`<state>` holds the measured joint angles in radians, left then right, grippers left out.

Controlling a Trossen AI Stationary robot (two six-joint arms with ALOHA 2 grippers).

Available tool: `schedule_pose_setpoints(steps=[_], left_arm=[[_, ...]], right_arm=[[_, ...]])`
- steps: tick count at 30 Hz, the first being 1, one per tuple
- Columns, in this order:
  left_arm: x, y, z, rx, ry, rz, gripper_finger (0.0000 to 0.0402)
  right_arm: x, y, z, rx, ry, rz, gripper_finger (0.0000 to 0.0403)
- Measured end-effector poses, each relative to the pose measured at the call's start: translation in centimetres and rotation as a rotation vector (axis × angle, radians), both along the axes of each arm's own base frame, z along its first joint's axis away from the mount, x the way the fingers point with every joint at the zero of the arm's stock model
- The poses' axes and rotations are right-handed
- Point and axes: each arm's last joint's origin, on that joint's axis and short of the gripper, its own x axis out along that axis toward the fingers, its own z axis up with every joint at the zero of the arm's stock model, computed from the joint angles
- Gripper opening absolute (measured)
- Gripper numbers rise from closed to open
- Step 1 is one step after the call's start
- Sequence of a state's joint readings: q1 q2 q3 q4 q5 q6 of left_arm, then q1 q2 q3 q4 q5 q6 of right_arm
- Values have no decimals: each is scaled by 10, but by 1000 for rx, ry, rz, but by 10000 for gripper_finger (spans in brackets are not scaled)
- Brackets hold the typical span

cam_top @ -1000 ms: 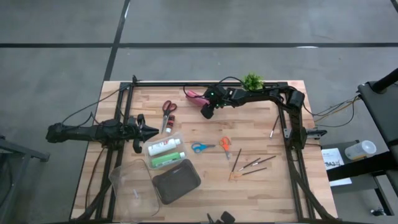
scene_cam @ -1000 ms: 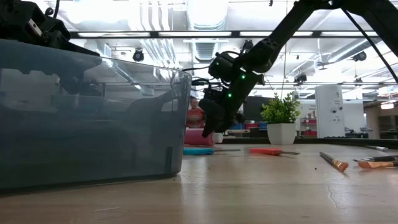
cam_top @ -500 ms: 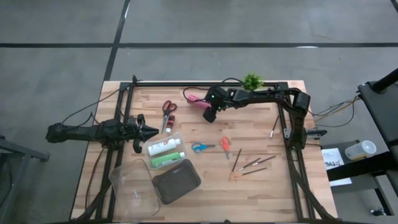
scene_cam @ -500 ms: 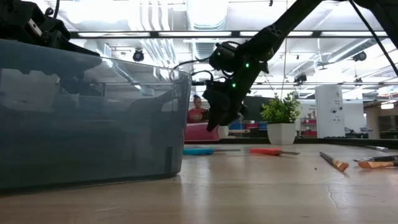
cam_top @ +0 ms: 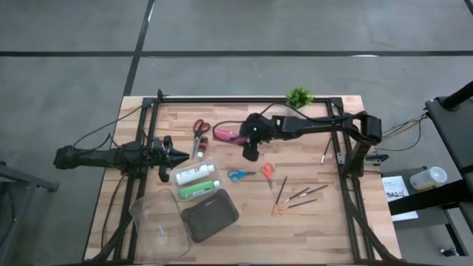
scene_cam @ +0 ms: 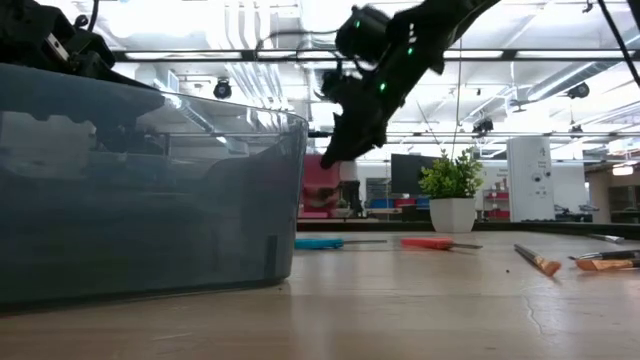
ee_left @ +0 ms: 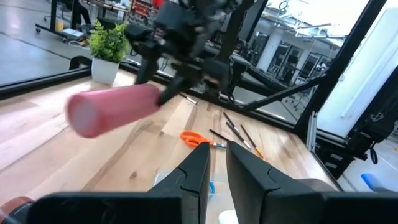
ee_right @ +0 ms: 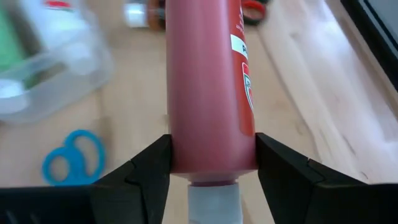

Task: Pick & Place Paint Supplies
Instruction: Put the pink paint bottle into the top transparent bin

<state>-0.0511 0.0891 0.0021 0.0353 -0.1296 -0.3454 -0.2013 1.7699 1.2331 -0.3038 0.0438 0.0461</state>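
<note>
On the table's left edge we see the left gripper [cam_top: 179,154] parked well above the wood, fingers nearly together w/ only a thin slit between them, nothing in it. Just right of it sits a clear tray [cam_top: 196,179] holding the white paint tube [cam_top: 196,174] and the green paint tube [cam_top: 198,190]; any writing on them is too small for us to read. Nearer the front, an empty clear tub [cam_top: 157,222] and a dark grey case [cam_top: 210,215]. Behind the tray lie the red-handled scissors [cam_top: 199,130].

Mid-table, the right gripper [cam_top: 249,144] is up off the wood, clamped across the red paint tube [cam_top: 225,134] near its cap end; the tube is in the air and sticks out toward the left arm. In the right wrist view the tube [ee_right: 206,87] carries a white label strip w/ print we can't make out.

Below it on the wood: blue-handled scissors [cam_top: 238,175], then orange-handled scissors [cam_top: 267,173]. Further right lie the thin brushes [cam_top: 299,195], one more [cam_top: 324,155] apart by the right arm's base. At the back edge stands a small potted plant [cam_top: 299,96].
</note>
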Motion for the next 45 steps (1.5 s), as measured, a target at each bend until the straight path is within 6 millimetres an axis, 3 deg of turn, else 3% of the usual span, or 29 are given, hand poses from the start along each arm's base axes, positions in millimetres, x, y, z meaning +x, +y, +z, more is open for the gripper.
schedule_pose_setpoints(steps=[11,26,45], left_arm=[[1,0,-2,1,25,0,62],[1,0,-2,1,26,0,62],[2,0,-3,2,39,0,62]], right_arm=[[-4,56,26,-64,-41,211,196],[-2,104,36,-89,-128,353,196],[56,122,19,-169,-84,473,196]])
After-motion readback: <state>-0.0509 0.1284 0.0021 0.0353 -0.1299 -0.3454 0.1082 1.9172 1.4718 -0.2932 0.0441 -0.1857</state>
